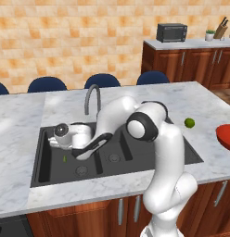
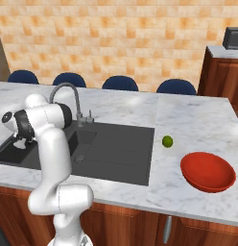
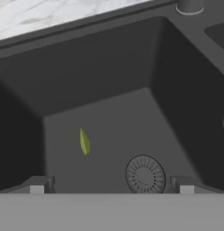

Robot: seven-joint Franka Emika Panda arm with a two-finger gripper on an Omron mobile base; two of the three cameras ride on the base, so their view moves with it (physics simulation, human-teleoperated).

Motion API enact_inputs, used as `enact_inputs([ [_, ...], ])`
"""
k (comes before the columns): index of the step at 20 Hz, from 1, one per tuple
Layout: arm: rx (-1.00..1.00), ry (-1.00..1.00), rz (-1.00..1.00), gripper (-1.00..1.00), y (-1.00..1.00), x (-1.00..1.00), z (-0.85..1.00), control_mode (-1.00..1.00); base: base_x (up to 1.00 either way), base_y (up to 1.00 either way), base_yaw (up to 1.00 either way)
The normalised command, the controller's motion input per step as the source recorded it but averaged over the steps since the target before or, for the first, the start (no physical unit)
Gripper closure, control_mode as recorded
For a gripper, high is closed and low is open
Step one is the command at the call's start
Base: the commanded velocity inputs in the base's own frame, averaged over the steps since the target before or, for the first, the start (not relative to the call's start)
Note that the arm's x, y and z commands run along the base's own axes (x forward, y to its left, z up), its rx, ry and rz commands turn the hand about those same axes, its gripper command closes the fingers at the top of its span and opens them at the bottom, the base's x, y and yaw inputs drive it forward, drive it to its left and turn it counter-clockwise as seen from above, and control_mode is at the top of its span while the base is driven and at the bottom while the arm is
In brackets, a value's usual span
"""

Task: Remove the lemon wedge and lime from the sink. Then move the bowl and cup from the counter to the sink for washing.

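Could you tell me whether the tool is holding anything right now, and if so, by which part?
Nothing is held: the tool is open above the basin floor, with the lemon wedge lying free ahead.

Illumination is bright, even and diffuse across all three rendered views; no single light source is identifiable. The counter [image 1: 28, 115] shows soft pale highlights without hard glare. The sink [image 1: 52, 171] reads dark and matte, with its inner walls shaded darker than its floor in the hand view. The robot arm [image 1: 165, 152] carries smooth gradient shading and a mild sheen. Edges look slightly soft from low resolution. No motion blur or edge distortion is apparent.
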Motion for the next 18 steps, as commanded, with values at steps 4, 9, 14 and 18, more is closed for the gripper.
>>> enact_inputs([
  [4,0.01,-0.01,-0.01,-1.00,0.03,0.08,-0.05,-1.00,0.00,0.00,0.00],
  [9,0.09,0.06,0.00,-1.00,0.00,0.17,0.00,-1.00,0.00,0.00,0.00],
  [14,0.03,0.10,0.07,-1.00,0.00,0.09,-0.05,-1.00,0.00,0.00,0.00],
  [18,0.00,0.05,0.12,-1.00,0.00,0.14,-0.05,-1.00,0.00,0.00,0.00],
])
